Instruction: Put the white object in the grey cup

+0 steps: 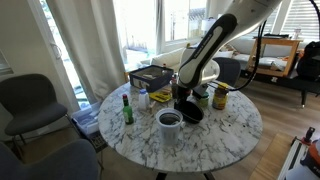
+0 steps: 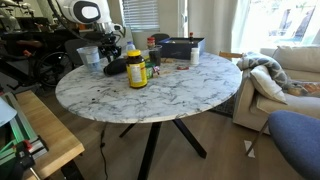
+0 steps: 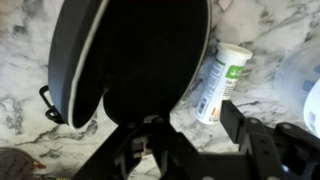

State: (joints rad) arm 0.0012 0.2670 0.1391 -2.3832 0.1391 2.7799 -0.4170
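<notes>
gripper (image 1: 183,97) low over bowl (image 1: 191,112) on marble table (image 1: 215,140), jaws open but how far and whether moving cannot be told, white bottle (image 3: 221,80) lying just beside bowl, grey cup (image 1: 170,124) upright nearby

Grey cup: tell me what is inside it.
The grey cup shows only a dark inside in an exterior view; nothing white sticks out. Its near wall covers the bottom, so something small lying there cannot be ruled out.

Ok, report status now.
Tool over dark bowl, jaws open, how far and whether moving unreadable. White bottle lying beside bowl, ungripped. Grey cup upright, bowl next to it.
</notes>
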